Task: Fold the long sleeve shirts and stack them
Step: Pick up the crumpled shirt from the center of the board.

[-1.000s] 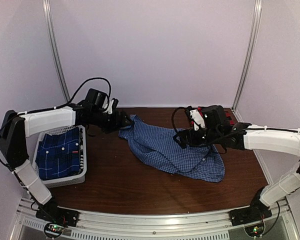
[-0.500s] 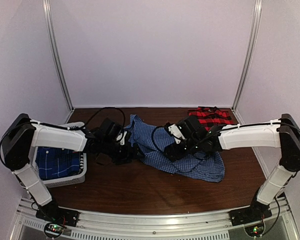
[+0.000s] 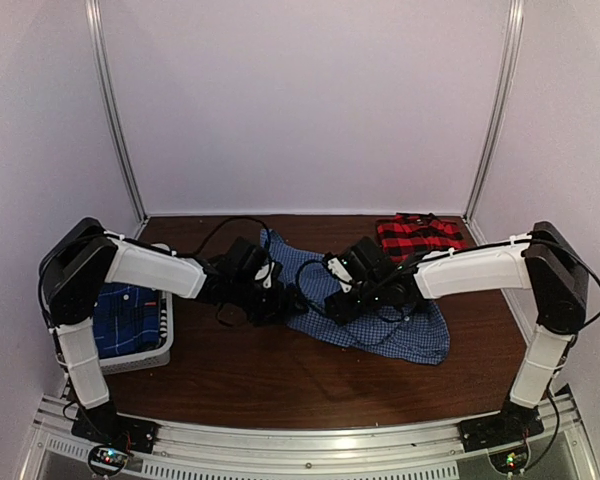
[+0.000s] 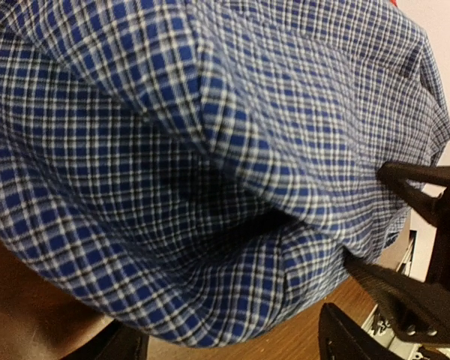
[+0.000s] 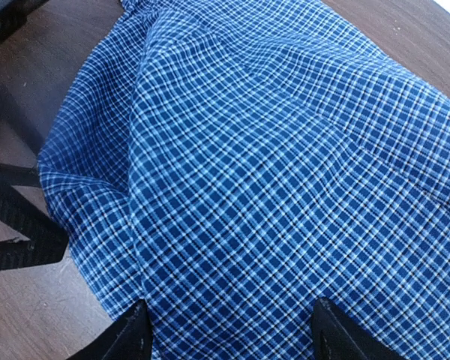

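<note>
One red-and-black plaid shirt (image 3: pixel 417 237) looks folded at the worktop's (image 3: pixel 280 385) far right corner, while left pincer (image 3: pixel 288 300) and right pincer (image 3: pixel 336 300) gape wide astride the rumpled, unfolded blue-and-white gingham shirt (image 3: pixel 412 335).

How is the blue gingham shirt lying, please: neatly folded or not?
Not folded: the gingham shirt lies crumpled on the table, bunched with loose wrinkles.

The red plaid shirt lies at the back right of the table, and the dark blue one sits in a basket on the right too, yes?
Not quite. The red plaid shirt does lie at the back right, but the dark blue shirt sits in a basket on the left, as the top external view shows.
</note>
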Robot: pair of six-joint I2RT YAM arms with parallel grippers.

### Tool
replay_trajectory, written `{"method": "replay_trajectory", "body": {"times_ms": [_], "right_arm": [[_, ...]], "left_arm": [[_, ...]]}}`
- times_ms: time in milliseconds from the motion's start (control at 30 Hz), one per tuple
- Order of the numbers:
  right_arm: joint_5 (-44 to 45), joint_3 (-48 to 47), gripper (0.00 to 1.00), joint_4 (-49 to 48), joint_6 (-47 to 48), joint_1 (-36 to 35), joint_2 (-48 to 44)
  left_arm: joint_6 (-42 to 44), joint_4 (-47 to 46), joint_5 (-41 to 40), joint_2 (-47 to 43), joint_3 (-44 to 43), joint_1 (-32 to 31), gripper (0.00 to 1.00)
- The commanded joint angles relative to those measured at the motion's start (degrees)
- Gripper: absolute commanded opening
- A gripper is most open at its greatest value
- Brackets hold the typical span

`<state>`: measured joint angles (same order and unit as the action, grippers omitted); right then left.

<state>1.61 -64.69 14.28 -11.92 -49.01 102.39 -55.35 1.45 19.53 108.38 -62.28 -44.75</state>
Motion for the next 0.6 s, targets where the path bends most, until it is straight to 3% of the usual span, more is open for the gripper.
{"method": "replay_trajectory", "body": {"times_ms": [0,200,400,467,567], "right_arm": [[1.56,-1.56,0.7,-0.3,-0.83,-0.38,1.52],[3.49,-2.75,0.56,0.54,-2.07,-0.4,1.65],[7.19,-4.39,0.25,2.49,-3.63,-0.1,0.68],[8.42,-5.21,0.13,3.47,-4.31,0.31,0.37],[10.33,-6.61,0.05,5.15,-5.0,1.63,-0.87]], "left_arm": [[-0.43,-2.08,-0.89,2.74,-3.57,-0.42,0.71],[-0.66,-1.72,-2.33,3.49,-4.89,-0.42,0.36],[0.87,2.11,-4.83,1.72,-5.44,-0.38,0.01],[1.76,3.94,-6.58,0.52,-5.57,-0.21,0.0],[3.45,6.63,-9.06,-1.89,-5.33,0.58,0.0]]}}
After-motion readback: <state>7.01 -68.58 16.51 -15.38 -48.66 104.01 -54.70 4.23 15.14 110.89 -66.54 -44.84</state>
